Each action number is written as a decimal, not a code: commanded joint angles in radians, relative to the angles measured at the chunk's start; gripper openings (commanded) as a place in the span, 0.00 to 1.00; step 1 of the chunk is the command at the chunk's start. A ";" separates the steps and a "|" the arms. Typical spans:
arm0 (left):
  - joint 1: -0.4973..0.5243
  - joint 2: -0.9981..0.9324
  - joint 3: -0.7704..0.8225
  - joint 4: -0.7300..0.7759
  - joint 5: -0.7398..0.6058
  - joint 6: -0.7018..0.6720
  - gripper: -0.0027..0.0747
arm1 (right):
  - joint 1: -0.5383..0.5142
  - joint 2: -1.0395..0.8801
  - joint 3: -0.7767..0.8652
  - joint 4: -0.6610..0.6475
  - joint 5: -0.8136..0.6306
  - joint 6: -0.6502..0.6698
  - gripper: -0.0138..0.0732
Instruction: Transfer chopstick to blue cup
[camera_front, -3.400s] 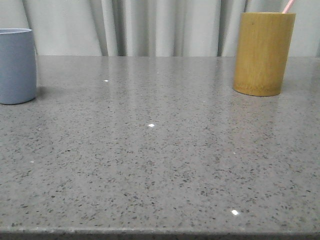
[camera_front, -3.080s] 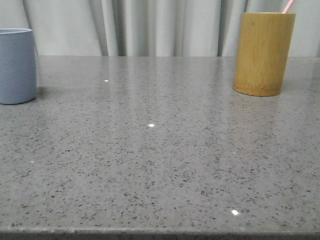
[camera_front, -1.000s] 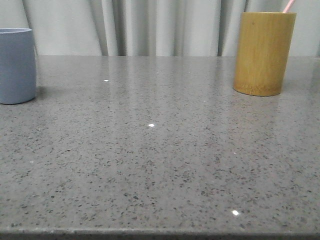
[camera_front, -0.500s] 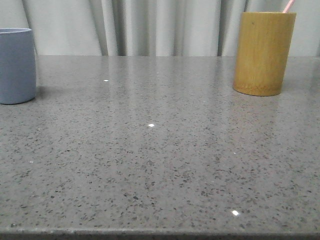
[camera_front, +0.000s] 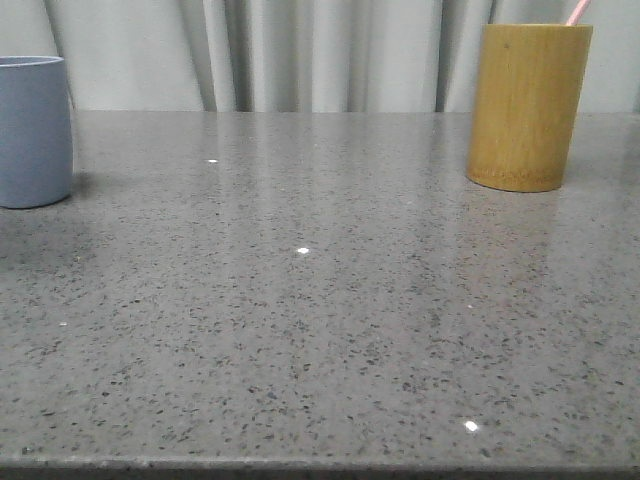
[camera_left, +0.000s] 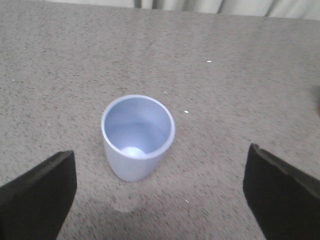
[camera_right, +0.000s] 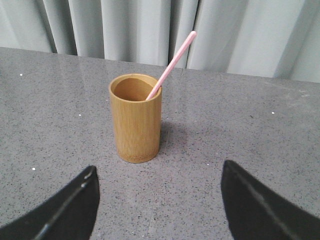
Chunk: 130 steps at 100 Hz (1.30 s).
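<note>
The blue cup (camera_front: 33, 131) stands upright and empty at the far left of the grey speckled table; it also shows in the left wrist view (camera_left: 137, 136). A pale-pink chopstick (camera_right: 171, 65) leans in the tall bamboo holder (camera_right: 135, 118), which stands at the far right in the front view (camera_front: 527, 105); only the stick's tip (camera_front: 576, 12) shows there. My left gripper (camera_left: 160, 192) is open and empty, above and short of the blue cup. My right gripper (camera_right: 159, 200) is open and empty, short of the bamboo holder. Neither gripper shows in the front view.
The grey speckled stone table (camera_front: 320, 300) spreads between the two cups. Pale curtains (camera_front: 300, 50) hang behind the table's far edge. The table's front edge runs along the bottom of the front view.
A faint shadow has spread on the table in front of the blue cup in the front view. The cups and the chopstick have not moved.
</note>
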 joint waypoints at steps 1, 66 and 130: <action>0.003 0.089 -0.104 0.024 -0.046 -0.033 0.86 | -0.004 0.014 -0.034 0.006 -0.073 -0.003 0.76; 0.003 0.408 -0.208 0.123 0.002 -0.101 0.86 | -0.004 0.014 -0.034 0.006 -0.049 -0.003 0.76; 0.003 0.457 -0.208 0.125 -0.003 -0.101 0.13 | -0.004 0.014 -0.034 0.006 -0.049 -0.003 0.76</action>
